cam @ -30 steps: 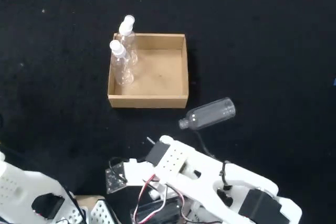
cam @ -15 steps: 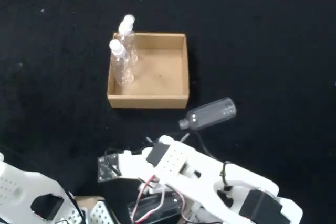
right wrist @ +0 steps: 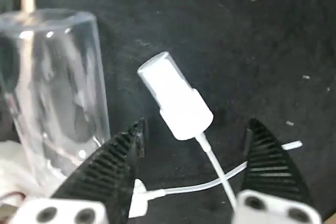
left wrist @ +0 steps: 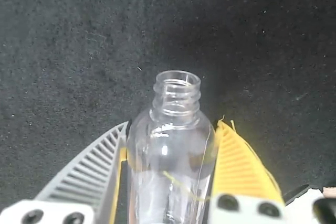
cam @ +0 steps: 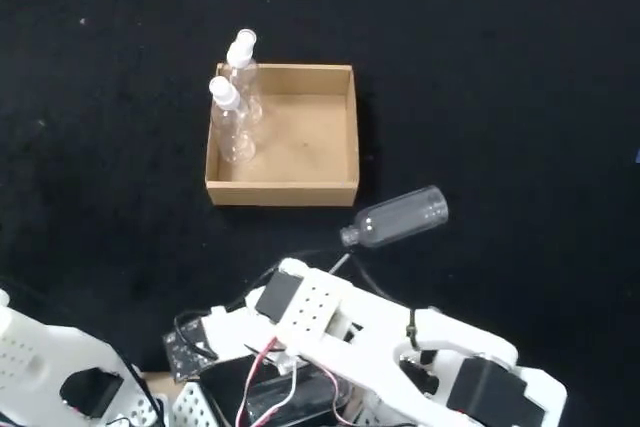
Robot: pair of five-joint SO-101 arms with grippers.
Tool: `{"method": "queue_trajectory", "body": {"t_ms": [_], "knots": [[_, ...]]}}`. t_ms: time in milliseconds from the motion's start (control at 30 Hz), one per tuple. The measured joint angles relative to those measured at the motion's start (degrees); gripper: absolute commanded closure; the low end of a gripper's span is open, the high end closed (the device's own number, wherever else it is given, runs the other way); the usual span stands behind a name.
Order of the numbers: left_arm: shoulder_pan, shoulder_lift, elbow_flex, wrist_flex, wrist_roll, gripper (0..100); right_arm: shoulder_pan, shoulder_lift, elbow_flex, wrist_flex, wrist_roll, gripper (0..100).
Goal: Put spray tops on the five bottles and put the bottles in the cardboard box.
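Observation:
In the left wrist view my left gripper (left wrist: 173,127) is shut on a clear bottle (left wrist: 170,150) whose threaded neck is bare. My right gripper (right wrist: 197,127) stands open, its black fingers on either side of a white spray top (right wrist: 176,100) lying on the black table with its thin tube trailing. A clear bottle (right wrist: 58,87) lies close beside that gripper. The cardboard box (cam: 282,192) holds two capped bottles (cam: 228,122) along its left wall. An uncapped bottle (cam: 400,217) lies on its side just off the box's front right corner.
A white arm (cam: 330,327) stretches leftward along the table's front edge, with another arm's base (cam: 60,382) at the front left corner. A second thin tube (right wrist: 210,182) crosses under the spray top. Black cloth lies open around the box.
The white arm at the front has swung its tip leftward. The box and its bottles have stayed put, as has the lying bottle.

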Motion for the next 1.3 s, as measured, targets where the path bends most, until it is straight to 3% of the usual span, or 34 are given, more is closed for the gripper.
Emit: {"method": "queue_trajectory", "body": {"t_ms": [400,633,800,1100,1300], "knots": [[0.0,0.0,-0.35,-0.09,0.0,87,-0.35,8.97,-0.7,-4.04,1.76,76.1],[0.0,0.0,-0.35,-0.09,0.0,87,-0.18,9.41,0.26,-15.12,-11.69,99.0],[0.0,0.0,-0.35,-0.09,0.0,87,1.32,7.12,0.26,-16.88,-15.3,98.1],[0.26,0.0,-0.35,-0.09,0.0,87,16.62,-3.16,-6.59,-16.53,-38.51,98.1],[3.87,0.0,-0.35,-0.09,1.32,87,19.96,-12.22,-16.18,-8.97,-44.04,98.1]]}}
